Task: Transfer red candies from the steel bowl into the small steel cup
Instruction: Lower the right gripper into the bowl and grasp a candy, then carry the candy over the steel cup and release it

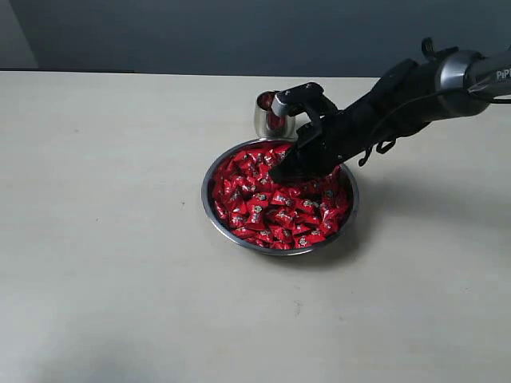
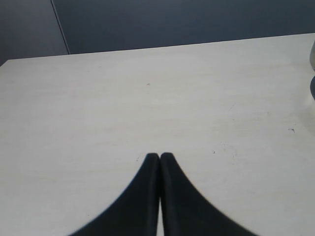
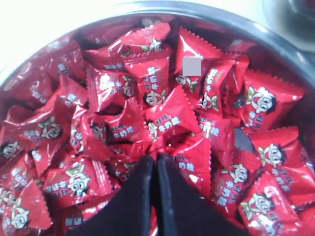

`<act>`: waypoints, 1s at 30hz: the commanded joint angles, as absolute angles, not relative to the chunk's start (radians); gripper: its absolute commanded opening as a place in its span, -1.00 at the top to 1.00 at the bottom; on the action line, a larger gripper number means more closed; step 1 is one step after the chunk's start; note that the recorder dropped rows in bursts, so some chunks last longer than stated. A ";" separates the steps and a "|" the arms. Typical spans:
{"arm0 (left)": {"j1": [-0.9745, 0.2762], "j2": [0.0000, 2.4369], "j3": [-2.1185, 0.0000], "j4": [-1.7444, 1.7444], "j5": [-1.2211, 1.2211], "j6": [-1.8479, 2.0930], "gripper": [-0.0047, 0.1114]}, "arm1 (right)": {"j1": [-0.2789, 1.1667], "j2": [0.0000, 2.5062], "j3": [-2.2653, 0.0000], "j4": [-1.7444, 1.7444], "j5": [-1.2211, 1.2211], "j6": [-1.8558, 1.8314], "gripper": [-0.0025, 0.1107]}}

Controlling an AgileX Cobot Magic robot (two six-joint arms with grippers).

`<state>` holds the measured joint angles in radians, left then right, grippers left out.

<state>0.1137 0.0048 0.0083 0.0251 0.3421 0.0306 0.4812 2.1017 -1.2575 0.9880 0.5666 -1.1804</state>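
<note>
Red candies [image 1: 267, 207]: heaped in the steel bowl [image 1: 205, 191] and filling it almost rim to rim. The wrappers lie at every angle, so the heap has no common long axis.
Bowl position: near the middle of the counter [image 1: 112, 239], a little toward its right edge.
Small steel cup [image 1: 262, 120]: upright, just beside the bowl's far rim, on the side toward the counter's far edge. Red shows at its mouth, but I cannot tell whether that is a candy or a reflection.
Right end effector [image 3: 156, 158]: down in the heap, in the half of the bowl nearer the cup, with jaws closed tip to tip. The tips press in among the wrappers, and it cannot be told whether a wrapper corner is pinched between them.
Left end effector [image 2: 160, 156]: closed on nothing, over bare counter, and absent from the exterior view.
Key relation: from the right end effector the cup lies toward the counter's far edge and slightly toward its left edge, just over the bowl's rim.
Nearer arm: the right one, clearly.
Next move, as judged: lift clear of the rim, make a short carry toward the far edge, then release above the cup's mouth.
Risk: a shallow pinch on a slick wrapper may slip during the lift.
</note>
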 commanded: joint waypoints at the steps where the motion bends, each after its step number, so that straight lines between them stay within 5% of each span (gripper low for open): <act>1: 0.108 0.000 0.000 0.027 0.337 0.029 0.91 | 0.480 2.090 -1.264 0.999 0.560 -1.190 0.96; 12: 0.108 0.000 0.000 0.027 0.337 0.029 0.91 | 0.478 1.937 -1.242 0.968 0.726 -1.151 0.96; 22: 0.108 0.000 0.000 0.027 0.337 0.029 0.91 | 0.478 1.815 -1.207 1.009 0.483 -1.149 0.96; 30: 0.108 0.000 0.000 0.027 0.337 0.029 0.91 | 0.478 1.923 -1.395 0.984 0.475 -1.067 0.96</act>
